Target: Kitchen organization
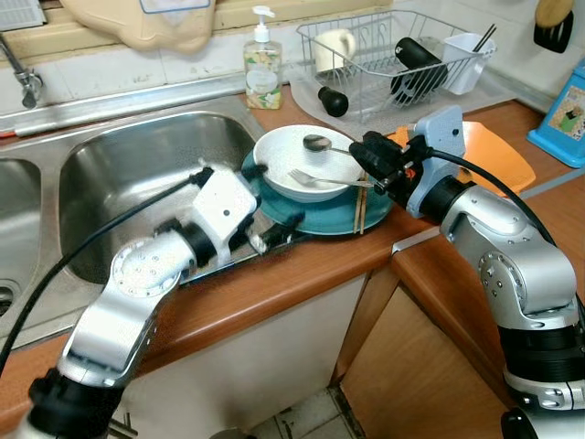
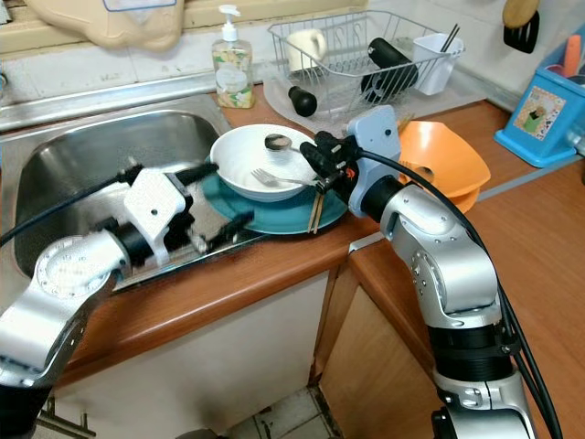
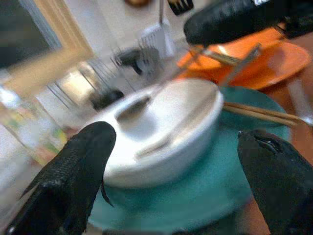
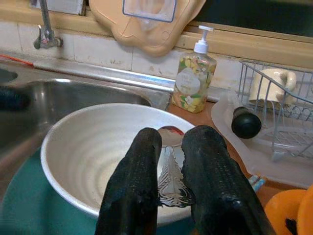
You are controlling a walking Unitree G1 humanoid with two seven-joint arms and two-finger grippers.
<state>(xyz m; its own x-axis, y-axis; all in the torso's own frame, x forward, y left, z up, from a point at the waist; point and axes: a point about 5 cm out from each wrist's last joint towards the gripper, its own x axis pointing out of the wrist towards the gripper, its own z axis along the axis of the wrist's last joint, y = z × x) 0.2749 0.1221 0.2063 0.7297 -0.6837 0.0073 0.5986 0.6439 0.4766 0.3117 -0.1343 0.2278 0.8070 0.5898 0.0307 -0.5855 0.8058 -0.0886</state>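
Note:
A white bowl (image 1: 297, 163) sits on a teal plate (image 1: 329, 218) on the wooden counter beside the sink. Above the bowl my right gripper holds a spoon (image 1: 317, 143) and a fork (image 1: 315, 178). A pair of chopsticks (image 1: 361, 208) rests across the plate's right side. My right gripper (image 4: 171, 161) reaches over the bowl's right rim and is shut on the spoon's handle, with the spoon's head held above the bowl. My left gripper (image 3: 178, 147) is open at the plate's left edge, both fingers by the bowl's left side, touching neither.
The steel sink (image 1: 137, 174) lies to the left and a soap bottle (image 1: 262, 64) stands behind the bowl. A wire dish rack (image 1: 393, 59) holds a mug and black items. Orange dishes (image 1: 498, 155) sit behind my right arm, and a blue box (image 1: 562, 119) stands far right.

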